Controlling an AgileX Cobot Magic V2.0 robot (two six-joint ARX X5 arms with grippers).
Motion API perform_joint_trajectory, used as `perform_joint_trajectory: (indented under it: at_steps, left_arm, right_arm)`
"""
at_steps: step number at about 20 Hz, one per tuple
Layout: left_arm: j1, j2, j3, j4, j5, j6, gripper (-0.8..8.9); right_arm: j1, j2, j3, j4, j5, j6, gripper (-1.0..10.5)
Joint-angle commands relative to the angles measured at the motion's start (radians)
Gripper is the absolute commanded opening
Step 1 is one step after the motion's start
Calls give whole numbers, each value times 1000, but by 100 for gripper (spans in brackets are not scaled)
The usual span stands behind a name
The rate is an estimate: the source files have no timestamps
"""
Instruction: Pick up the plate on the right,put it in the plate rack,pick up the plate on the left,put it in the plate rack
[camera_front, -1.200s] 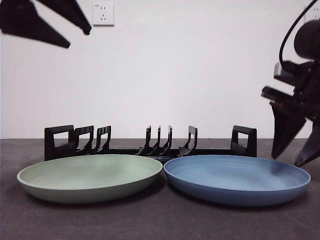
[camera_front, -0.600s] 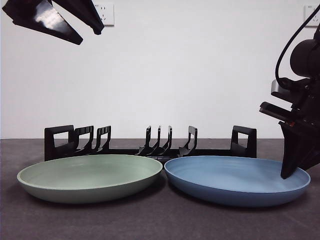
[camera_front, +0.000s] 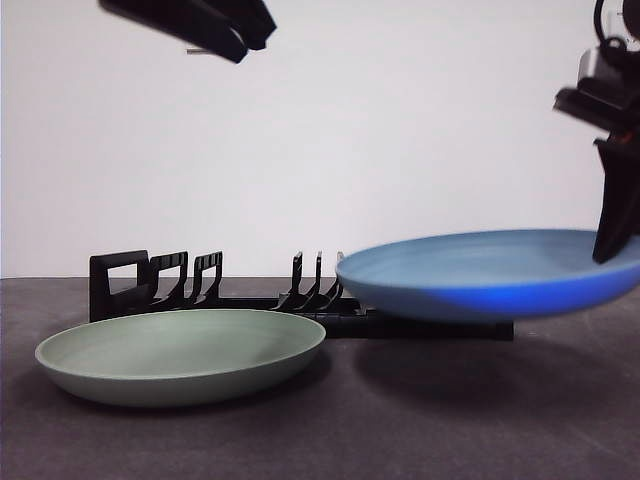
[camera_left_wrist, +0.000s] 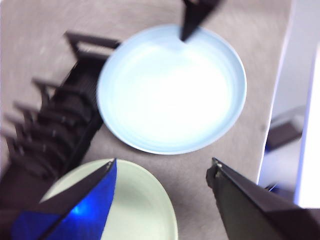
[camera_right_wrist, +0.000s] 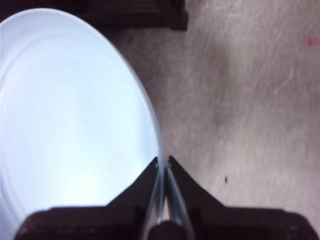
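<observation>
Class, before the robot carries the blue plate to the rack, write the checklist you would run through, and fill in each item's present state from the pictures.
1. Right gripper shut on blue plate rim: ok.
2. Blue plate off the table: ok.
3. Plate level: roughly, slightly tilted: ok.
4. Rack prongs free of plates: ok on the visible part; right end hidden behind the blue plate: cannot tell.
5. Left gripper open, above the green plate, out of the way: ok.
6. Grip firmness: cannot tell.

Right pincer (camera_right_wrist: 163, 161) has its two black jaws pinched tight on the rim of the round blue plastic plate (camera_front: 490, 272), carrying it clear of the worktop. Left pincer (camera_left_wrist: 162, 177) hangs high above the green plate, jaws spread wide.
</observation>
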Motion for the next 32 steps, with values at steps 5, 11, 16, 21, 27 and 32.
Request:
perform_joint_trajectory:
  at_steps: [5, 11, 16, 21, 27, 32]
  left_arm:
    - [-240, 132, 0, 5, -205, 226, 315]
    - [-289, 278, 0, 83, -274, 252, 315]
    - [-289, 334, 0, 101, -266, 257, 260]
    - [-289, 340, 0, 101, -240, 264, -10]
    - [-289, 340, 0, 100, -240, 263, -10]
    - [-289, 340, 0, 101, -249, 236, -9]
  right_arm:
    - [18, -2, 72, -69, -63, 17, -17]
    - [76, -2, 72, -70, -84, 18, -16]
    - [81, -2, 72, -69, -144, 17, -17]
    - [81, -2, 72, -68, -161, 17, -16]
    - [80, -5, 76, -63, -161, 6, 35]
    - [72, -23, 126, -32, -159, -5, 410]
